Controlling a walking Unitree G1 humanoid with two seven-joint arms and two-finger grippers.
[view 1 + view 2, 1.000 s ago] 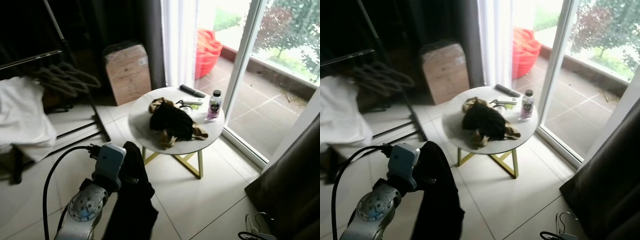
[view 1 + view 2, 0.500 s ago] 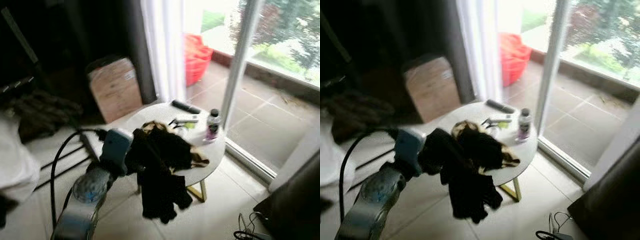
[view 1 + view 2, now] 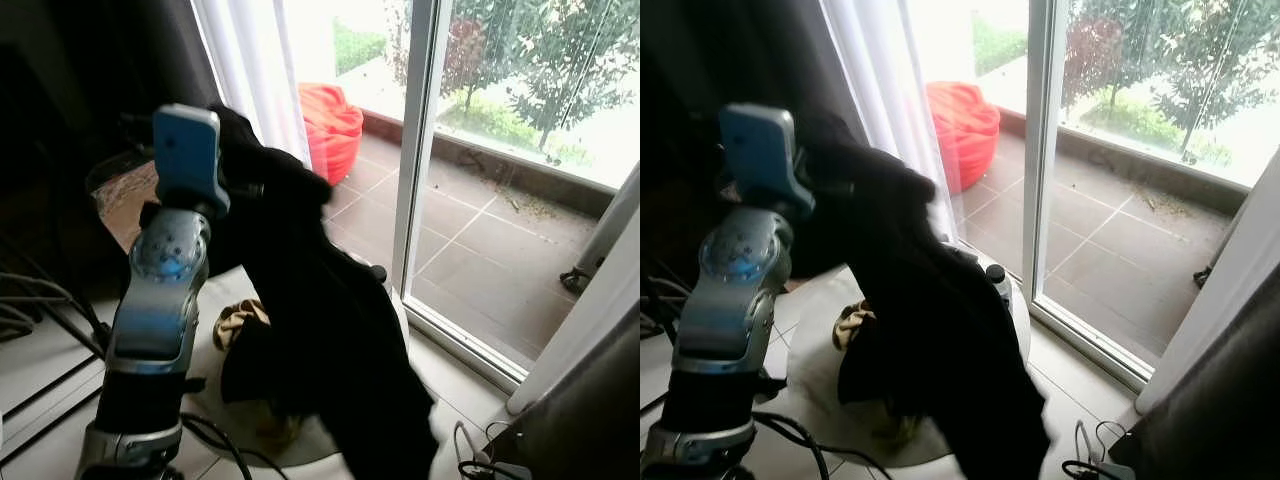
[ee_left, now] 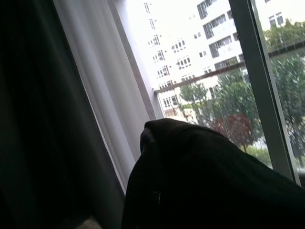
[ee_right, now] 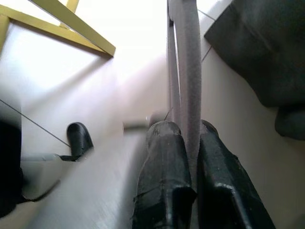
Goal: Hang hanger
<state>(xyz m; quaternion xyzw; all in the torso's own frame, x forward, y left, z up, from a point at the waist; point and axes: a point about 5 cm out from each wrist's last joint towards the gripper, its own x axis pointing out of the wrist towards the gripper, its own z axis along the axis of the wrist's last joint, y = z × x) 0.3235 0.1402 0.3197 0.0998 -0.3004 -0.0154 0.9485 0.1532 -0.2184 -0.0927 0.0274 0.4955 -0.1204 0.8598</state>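
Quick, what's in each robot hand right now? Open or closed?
Left end effector: raised, carrying the black garment; fingers hidden, so cannot tell.
Right end effector: closed on the grey hanger.

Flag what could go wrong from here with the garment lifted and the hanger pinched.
The black garment on the raised left arm trails over the round table, so it may snag the clothes or tip the bottle there. The right gripper pinches the grey hanger by a thin bar, which could twist or slip.
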